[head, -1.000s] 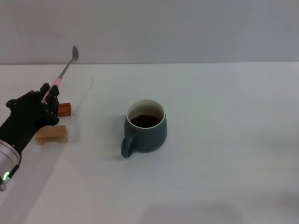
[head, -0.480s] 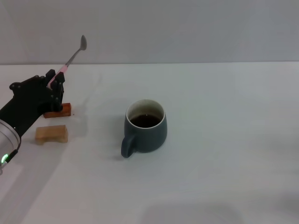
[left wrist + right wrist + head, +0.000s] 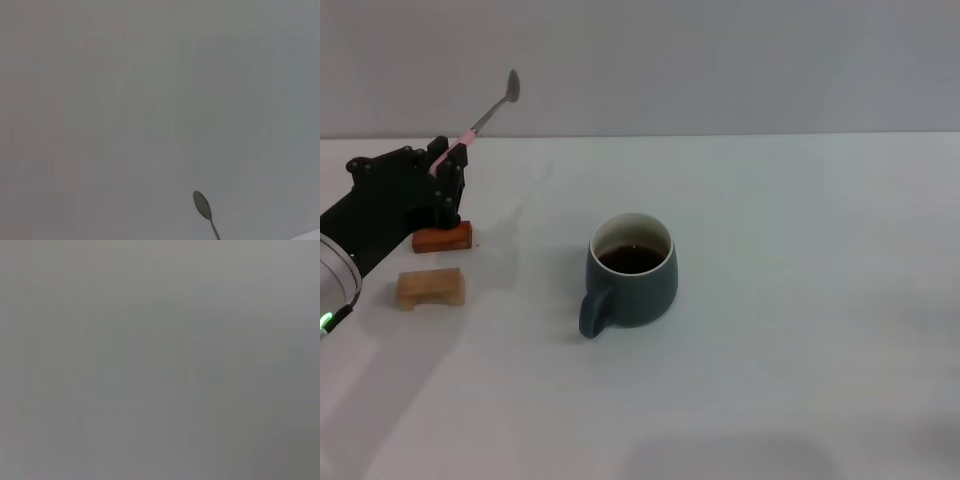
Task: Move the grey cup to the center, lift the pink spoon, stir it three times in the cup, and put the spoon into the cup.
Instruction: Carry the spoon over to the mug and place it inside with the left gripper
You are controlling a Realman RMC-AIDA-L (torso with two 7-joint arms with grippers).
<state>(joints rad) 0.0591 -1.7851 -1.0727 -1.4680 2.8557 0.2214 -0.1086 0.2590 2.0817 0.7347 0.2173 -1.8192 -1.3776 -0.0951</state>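
Note:
The grey cup (image 3: 632,270) stands near the middle of the white table, handle toward the front left, with dark liquid inside. My left gripper (image 3: 448,168) is at the left, raised above the table, shut on the pink spoon (image 3: 480,120). The spoon points up and to the right, its metal bowl in the air well left of the cup. The spoon's bowl also shows in the left wrist view (image 3: 202,204) against a grey wall. My right gripper is out of view.
A reddish-brown block (image 3: 443,237) lies on the table just under the left gripper. A tan wooden block (image 3: 431,287) lies in front of it. The table's far edge meets a grey wall.
My left gripper has risen and moved right with the spoon in it. The spoon's bowl is now higher and farther right. The cup has not moved.

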